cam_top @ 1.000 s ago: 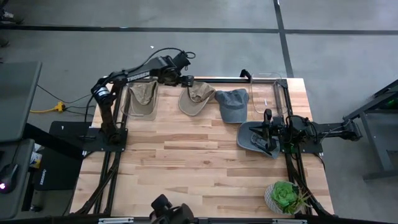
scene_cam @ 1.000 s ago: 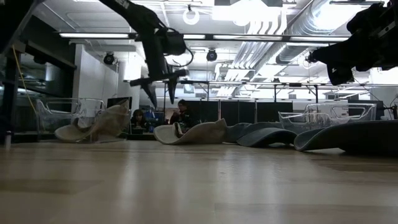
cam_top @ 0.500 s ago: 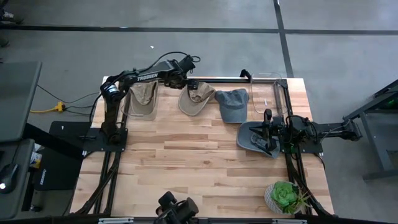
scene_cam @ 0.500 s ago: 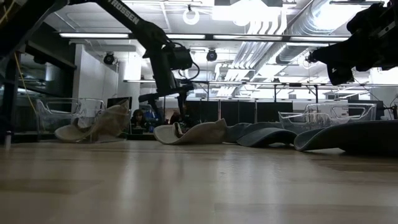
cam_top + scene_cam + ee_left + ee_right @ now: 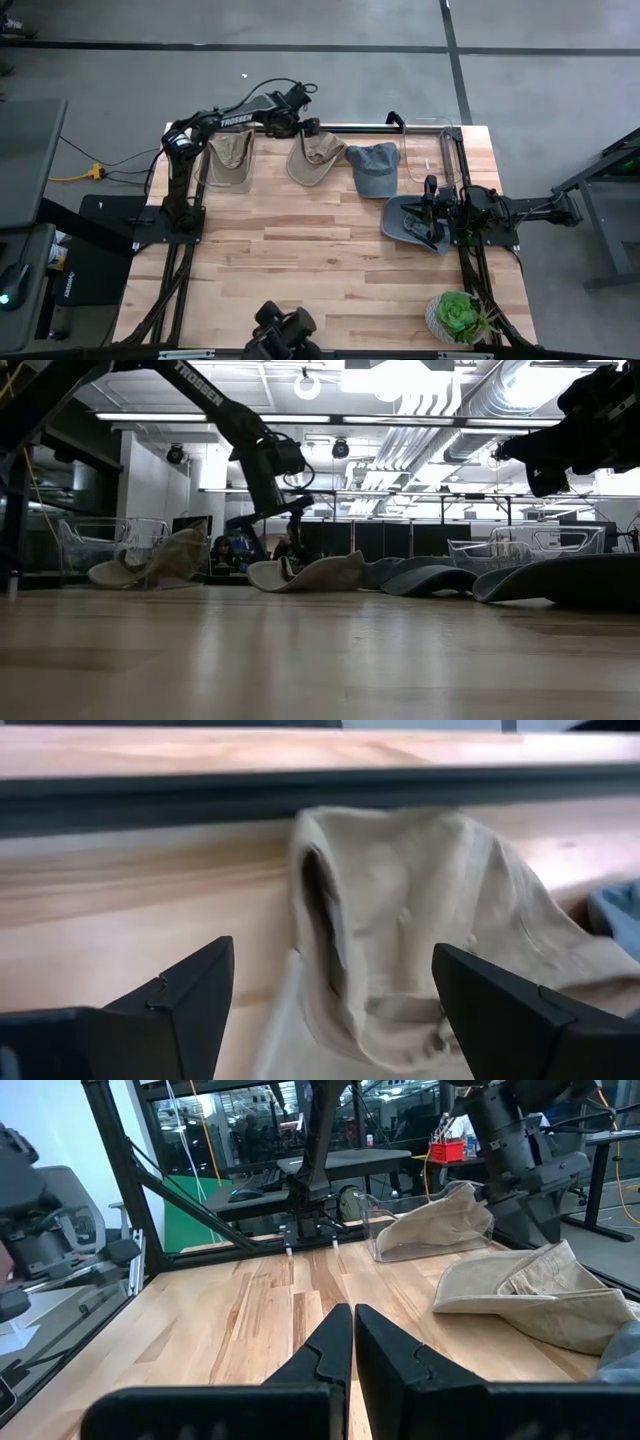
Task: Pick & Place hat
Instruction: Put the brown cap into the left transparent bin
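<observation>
Fingers of the left gripper (image 5: 330, 1010) spread wide over the beige hat (image 5: 420, 930) — poised to grasp; right gripper (image 5: 352, 1342) pinched closed, idle.

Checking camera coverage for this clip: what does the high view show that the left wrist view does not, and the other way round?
Only the high view shows the whole table, the whole blue-grey hat, the dark hat beside the shut right gripper, the second tan hat and the plant. Only the left wrist view shows the open left gripper framing the middle tan hat close up. Both show that hat and the dark rail behind it.
</observation>
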Motion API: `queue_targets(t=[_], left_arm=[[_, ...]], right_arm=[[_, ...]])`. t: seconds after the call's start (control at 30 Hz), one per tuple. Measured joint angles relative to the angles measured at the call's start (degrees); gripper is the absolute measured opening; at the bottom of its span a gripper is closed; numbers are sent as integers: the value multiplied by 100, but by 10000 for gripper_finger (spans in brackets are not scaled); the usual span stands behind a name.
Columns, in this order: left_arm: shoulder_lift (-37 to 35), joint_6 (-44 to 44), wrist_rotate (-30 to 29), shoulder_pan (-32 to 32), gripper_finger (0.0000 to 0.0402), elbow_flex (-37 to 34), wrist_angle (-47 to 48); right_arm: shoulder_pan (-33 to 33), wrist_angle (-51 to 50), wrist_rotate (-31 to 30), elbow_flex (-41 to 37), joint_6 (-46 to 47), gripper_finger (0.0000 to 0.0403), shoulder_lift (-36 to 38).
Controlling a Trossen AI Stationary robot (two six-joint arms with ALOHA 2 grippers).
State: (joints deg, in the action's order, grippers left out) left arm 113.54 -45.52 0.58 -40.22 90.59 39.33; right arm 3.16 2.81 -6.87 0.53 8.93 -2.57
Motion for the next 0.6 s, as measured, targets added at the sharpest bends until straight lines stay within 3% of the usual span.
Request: queue_targets(t=[0.6], left_arm=[[502,162,490,-140,298,4,-183]], right_arm=[[0,0,0,0,-2,12,2]])
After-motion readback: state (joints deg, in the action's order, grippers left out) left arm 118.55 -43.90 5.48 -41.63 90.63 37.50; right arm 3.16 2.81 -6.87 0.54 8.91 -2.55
